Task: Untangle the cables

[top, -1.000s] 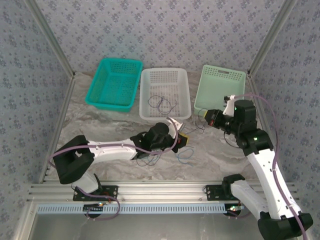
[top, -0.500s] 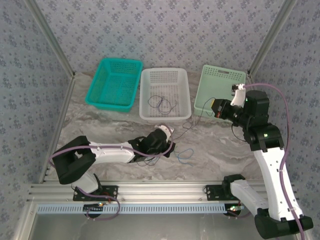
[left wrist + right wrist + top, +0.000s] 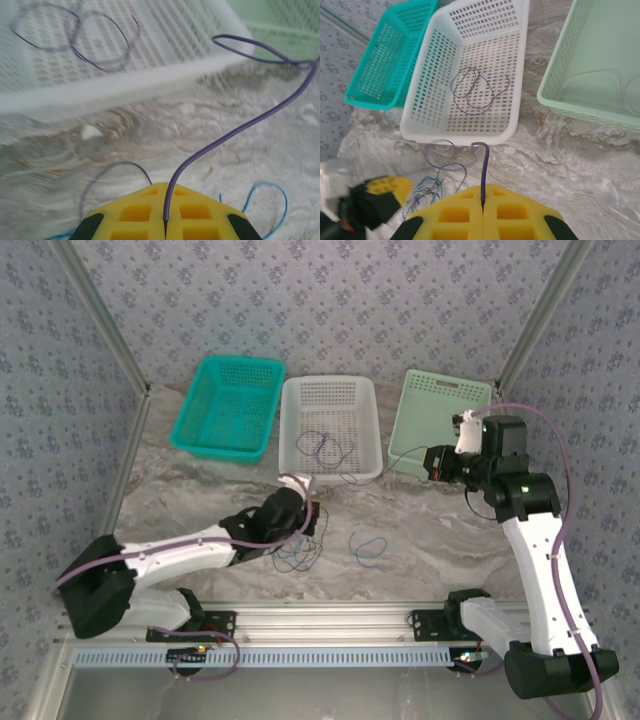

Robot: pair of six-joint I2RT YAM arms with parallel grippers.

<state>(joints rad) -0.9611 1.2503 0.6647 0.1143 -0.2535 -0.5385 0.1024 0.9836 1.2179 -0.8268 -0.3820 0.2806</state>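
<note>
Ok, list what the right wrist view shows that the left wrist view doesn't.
Right wrist, not left wrist: the teal basket and a pale cable in the green basket. Left wrist, not right wrist: a blue cable loop lying on the table. Both: the white basket holding purple loops, and a purple cable, the right gripper and the left gripper each shut on it.

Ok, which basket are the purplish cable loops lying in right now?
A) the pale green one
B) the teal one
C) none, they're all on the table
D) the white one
D: the purplish cable loops lie on the floor of the white basket, clear in the right wrist and top views; the pale green basket holds only whitish wires.
</note>
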